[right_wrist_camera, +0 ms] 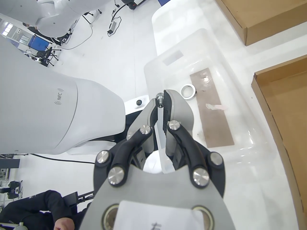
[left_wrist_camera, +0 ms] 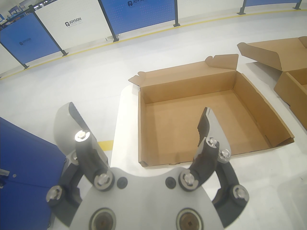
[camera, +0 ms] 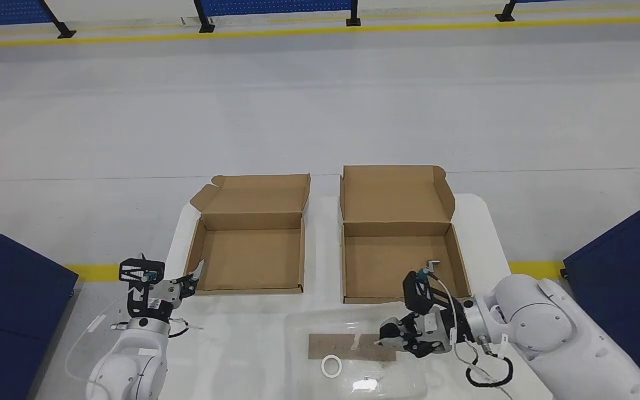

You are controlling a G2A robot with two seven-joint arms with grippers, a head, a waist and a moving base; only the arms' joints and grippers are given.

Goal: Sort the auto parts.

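My right gripper (right_wrist_camera: 161, 99) is shut on a small metal part (right_wrist_camera: 160, 97), held at the fingertips above the clear plastic bin (right_wrist_camera: 215, 46). In the top view this gripper (camera: 392, 333) hangs over the bin (camera: 300, 330) at the table's near side. A white ring (right_wrist_camera: 188, 91) lies on the bin's floor beside a brown cardboard strip (right_wrist_camera: 212, 118); the ring (camera: 332, 367) also shows from above. My left gripper (left_wrist_camera: 141, 120) stands open and empty at the table's left edge, just short of the left cardboard box (left_wrist_camera: 206, 111). From above it (camera: 183, 287) sits by that box's near-left corner.
Two open cardboard boxes stand side by side at the back of the table, the left box (camera: 250, 255) and the right box (camera: 398, 260), both with lids folded back. A crumpled pale scrap (right_wrist_camera: 215, 106) lies on the cardboard strip.
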